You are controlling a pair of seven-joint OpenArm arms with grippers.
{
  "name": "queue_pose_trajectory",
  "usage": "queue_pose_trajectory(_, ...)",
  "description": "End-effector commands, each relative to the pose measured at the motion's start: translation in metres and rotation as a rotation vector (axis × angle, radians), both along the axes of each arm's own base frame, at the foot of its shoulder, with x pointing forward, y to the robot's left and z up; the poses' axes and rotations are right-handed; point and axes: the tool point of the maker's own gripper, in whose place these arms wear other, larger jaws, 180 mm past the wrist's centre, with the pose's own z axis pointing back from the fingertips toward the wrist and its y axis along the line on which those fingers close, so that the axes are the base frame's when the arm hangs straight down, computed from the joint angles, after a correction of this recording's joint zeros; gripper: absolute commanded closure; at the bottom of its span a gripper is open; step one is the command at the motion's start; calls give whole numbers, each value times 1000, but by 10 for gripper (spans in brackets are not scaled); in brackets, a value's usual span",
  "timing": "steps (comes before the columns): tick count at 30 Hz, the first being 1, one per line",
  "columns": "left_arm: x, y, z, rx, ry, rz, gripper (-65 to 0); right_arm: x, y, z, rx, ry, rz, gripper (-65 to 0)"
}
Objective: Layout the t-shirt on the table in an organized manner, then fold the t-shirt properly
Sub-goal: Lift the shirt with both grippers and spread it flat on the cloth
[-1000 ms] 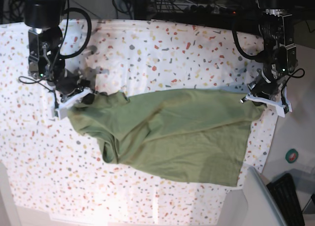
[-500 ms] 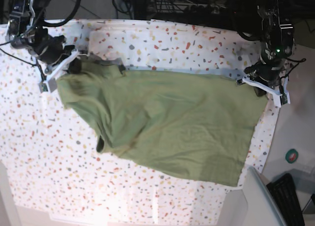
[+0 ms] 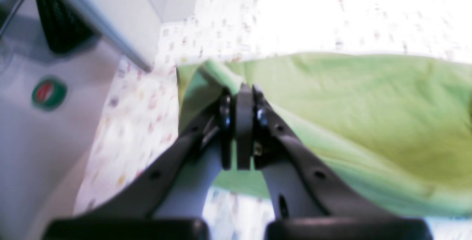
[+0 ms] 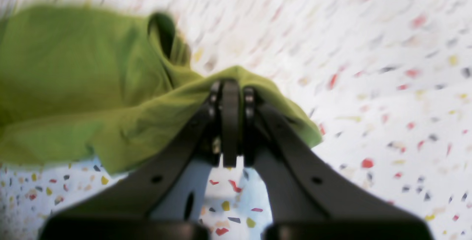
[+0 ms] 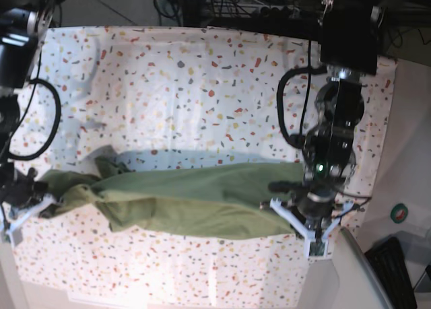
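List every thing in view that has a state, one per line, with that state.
t-shirt: lifted and stretched between both tools, sagging and bunched, not yet flat.
left tool: shut on the t-shirt's edge.
right tool: shut on the t-shirt's edge.
table: covered by speckled cloth, slightly wrinkled.

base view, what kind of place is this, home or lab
Most likely a robotics lab or test bench, not a home: two robot arms work over a table under a speckled cloth, cables and equipment crowd its far edge, and only one t-shirt lies there.
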Motion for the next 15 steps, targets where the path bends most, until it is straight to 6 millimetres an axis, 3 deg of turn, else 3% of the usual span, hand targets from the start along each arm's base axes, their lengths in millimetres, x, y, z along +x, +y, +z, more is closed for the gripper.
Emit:
queue_pose_trajectory(1,26,-7,32,4,-92,-12,0,28,-12,36,-6,-102,-15,0)
queue_pose_trajectory(4,69,-22,47,-3,-90,-21,0,62,-34,65,12,-133,-55,0)
queue_pose_trajectory(7,110,-40,80,-27,-115,-26,0,94,-54,110,22,-213,-90,0)
queue_pose_trajectory(11,147,-69,161,-70,-234,-54,0,119,-78,194,-7,-378,-121,0)
queue_pose_trajectory(13,154,-81,207,-95,-317,-73,0,124,-90,238,-24,-455,-136,0)
queue_pose_trajectory(15,152,-86,237,-104,-362,-84,0,121,-100,271,-58,-516,-144,0)
